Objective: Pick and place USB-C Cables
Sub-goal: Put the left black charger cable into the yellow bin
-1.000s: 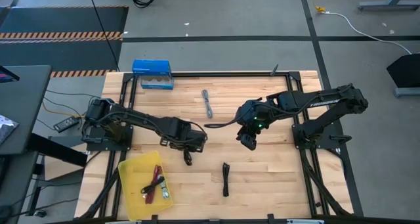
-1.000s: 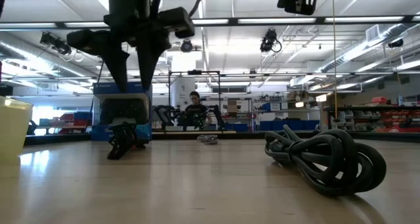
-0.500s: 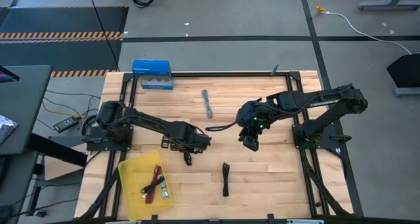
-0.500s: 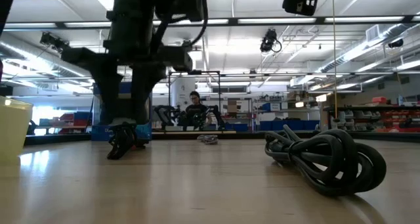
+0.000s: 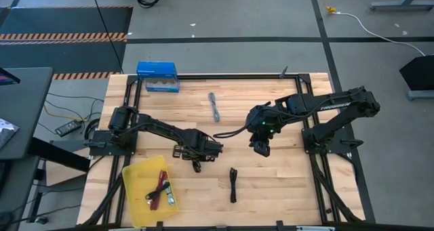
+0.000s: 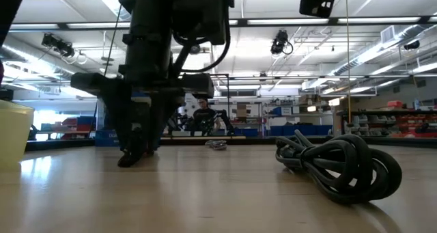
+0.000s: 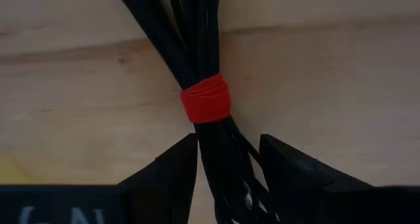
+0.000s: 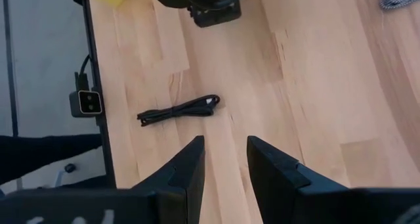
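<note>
A black cable bundle with a red tie (image 7: 205,98) lies flat on the wood a little right of the yellow tray (image 5: 135,183). My left gripper (image 5: 196,165) is down at the table over it, open, with a finger on each side of the bundle just below the tie. I cannot tell whether the fingers touch it. My right gripper (image 5: 262,150) hangs open above the table's middle right and holds nothing. A second black bundle (image 5: 233,185) lies near the near edge. A grey one (image 5: 215,106) lies toward the far edge. The tray holds a magenta bundle (image 5: 161,183) and other cables.
A blue box (image 5: 157,75) stands at the far left edge. A dark cord (image 5: 227,129) runs off my right wrist over the table's middle. The second black bundle (image 6: 338,166) fills the low view's foreground. Bare wood lies right of both grippers.
My left gripper has come down from above the table onto the red-tied bundle, reaching slightly toward the right and near edges, and now straddles it with its fingertips at the tabletop. The bundle has stayed where it was.
</note>
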